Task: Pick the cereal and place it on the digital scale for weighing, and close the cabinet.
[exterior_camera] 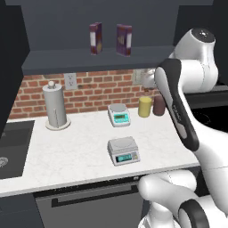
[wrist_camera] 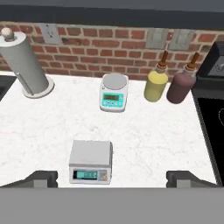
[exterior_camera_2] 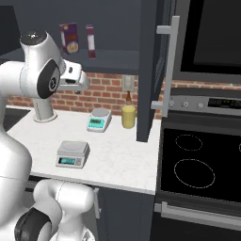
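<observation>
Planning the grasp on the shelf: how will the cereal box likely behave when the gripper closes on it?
The cereal is a tall, narrow cardboard box standing upright, so a push near its top would probably tip it. Cardboard walls likely give a little under a hard squeeze. It is probably light for its size. The maroon box stands close beside it and could get knocked.

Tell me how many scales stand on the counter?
2: the digital scale near the counter's front edge, and a smaller white scale behind it, close to the brick wall beside the yellow bottle.
</observation>
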You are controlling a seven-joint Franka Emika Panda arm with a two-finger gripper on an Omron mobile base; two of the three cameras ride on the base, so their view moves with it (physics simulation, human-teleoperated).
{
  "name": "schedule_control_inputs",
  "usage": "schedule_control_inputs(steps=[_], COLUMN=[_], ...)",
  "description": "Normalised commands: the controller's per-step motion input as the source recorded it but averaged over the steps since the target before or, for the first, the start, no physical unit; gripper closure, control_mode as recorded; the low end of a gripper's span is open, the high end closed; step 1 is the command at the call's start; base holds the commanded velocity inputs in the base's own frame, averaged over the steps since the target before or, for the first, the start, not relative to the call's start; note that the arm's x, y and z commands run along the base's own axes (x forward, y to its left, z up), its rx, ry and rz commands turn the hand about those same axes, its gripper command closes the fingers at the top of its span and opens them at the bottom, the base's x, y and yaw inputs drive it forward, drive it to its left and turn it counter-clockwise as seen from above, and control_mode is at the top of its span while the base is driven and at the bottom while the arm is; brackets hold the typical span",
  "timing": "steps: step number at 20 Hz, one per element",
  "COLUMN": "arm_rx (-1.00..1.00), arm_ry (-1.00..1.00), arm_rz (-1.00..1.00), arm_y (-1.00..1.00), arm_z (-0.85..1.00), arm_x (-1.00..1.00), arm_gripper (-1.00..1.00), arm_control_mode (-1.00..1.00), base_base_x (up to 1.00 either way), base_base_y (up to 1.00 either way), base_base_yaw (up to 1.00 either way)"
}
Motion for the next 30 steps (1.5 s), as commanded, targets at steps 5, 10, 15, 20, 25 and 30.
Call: schedule_control_inputs(steps=[5,10,15,20,25,30], arm_rx=[0.0,0.0,0.01,0.01,0.0,0.0], arm_ry=[-0.24,-0.24,-0.16,-0.02,-0.06,-0.09], arm_rz=[0.1,0.1,0.08,0.1,0.07,0.01], arm_y=[0.0,0.0,0.0,0.0,0.0,0.0], arm_z=[0.67,0.6,0.32,0.09,0.09,0.13], arm_x=[-0.02,0.0,0.19,0.51,0.5,0.4], arm_gripper=[-1.0,-1.0,-1.0,-1.0,-1.0,-1.0], arm_control_mode=[-1.0,-1.0,-1.0,-1.0,-1.0,-1.0], base_base_x=[0.0,0.0,0.0,0.0,0.0,0.0], base_base_y=[0.0,0.0,0.0,0.0,0.0,0.0], base_base_yaw=[0.0,0.0,0.0,0.0,0.0,0.0])
